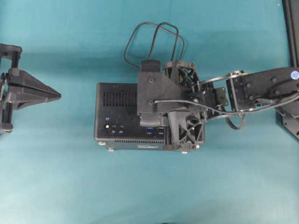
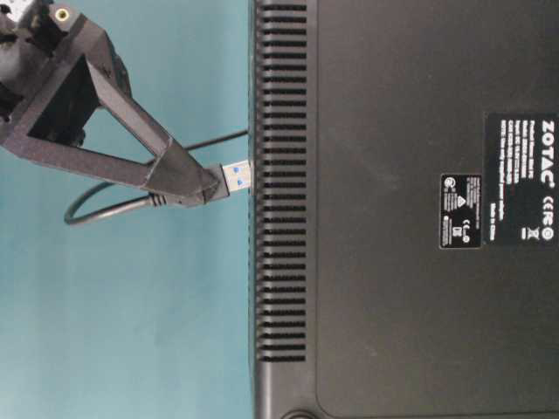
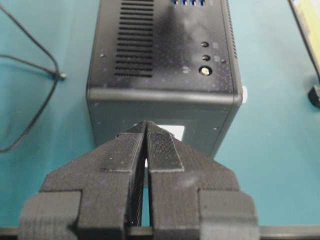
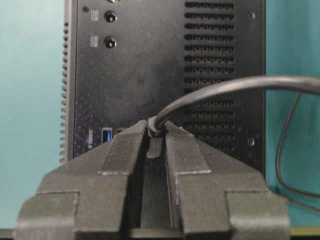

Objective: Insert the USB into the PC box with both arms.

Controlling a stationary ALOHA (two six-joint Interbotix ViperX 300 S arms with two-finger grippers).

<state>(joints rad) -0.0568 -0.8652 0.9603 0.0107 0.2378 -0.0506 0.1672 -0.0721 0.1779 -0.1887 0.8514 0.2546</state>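
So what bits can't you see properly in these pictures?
- The right claw and its USB plug: in the overhead view the wrist covers them.
- Which port the plug is aimed at: in the right wrist view the claw blocks it.
- The PC box: cut off by the table-level view's edges.
- The box's small port labels: too tiny to read in any view.

Your right gripper [image 4: 157, 131] pinches the USB [image 4: 154, 145] plug above the PC box [image 4: 145, 65], cable arcing right.
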